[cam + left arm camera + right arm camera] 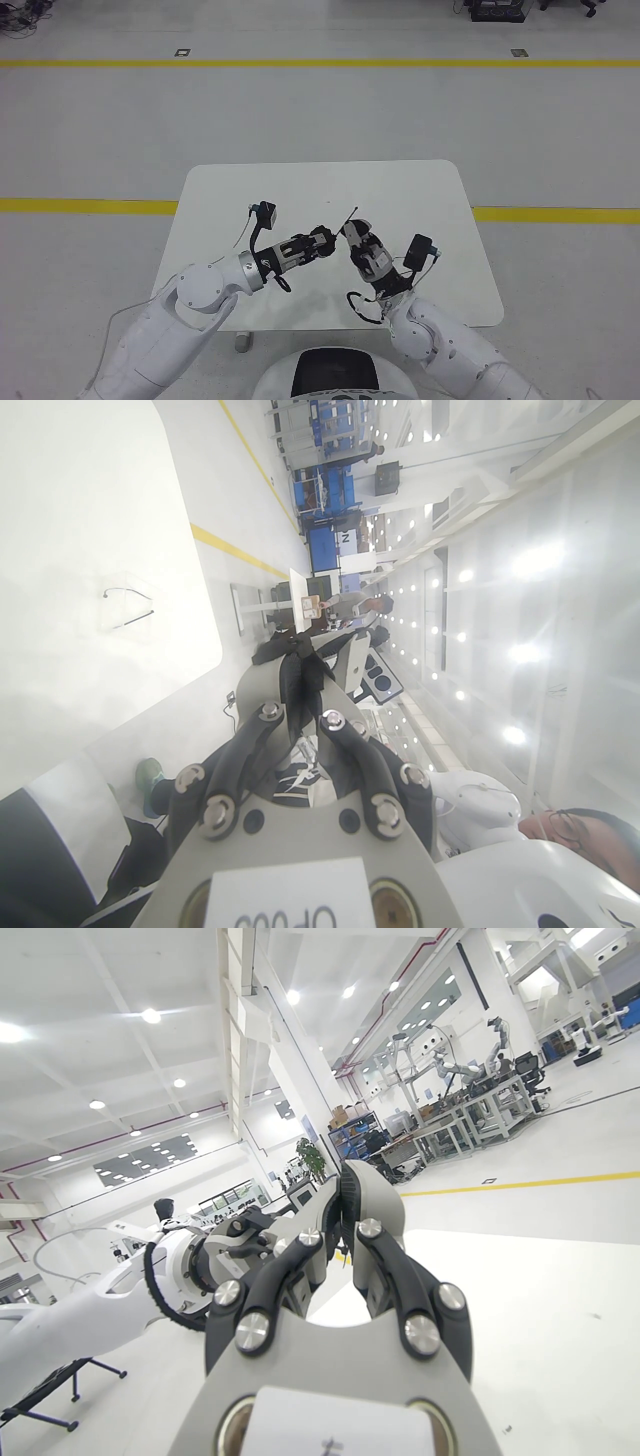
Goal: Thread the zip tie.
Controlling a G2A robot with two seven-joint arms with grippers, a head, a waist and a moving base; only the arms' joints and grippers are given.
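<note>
Table (430, 190) edges stand well off — left claw (325, 240) beside right claw (352, 232).

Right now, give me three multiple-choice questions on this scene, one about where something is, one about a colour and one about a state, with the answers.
1. Where are the left gripper and the right gripper?
A. Tips close together above the middle of the table
B. At opposite corners of the table
C. Down by the floor

2. What colour is the zip tie?
A. White
B. Black
C. Yellow

3. How is the right gripper?
A. Wide open
B. Shut on the zip tie
C. Shut on a cup

Answers:
1 A: the top view shows both tips nearly meeting over the table.
2 B: a thin black strip sticks out from the right gripper.
3 B: its fingers press together in the right wrist view, and the top view shows the strip running out past them.
</note>
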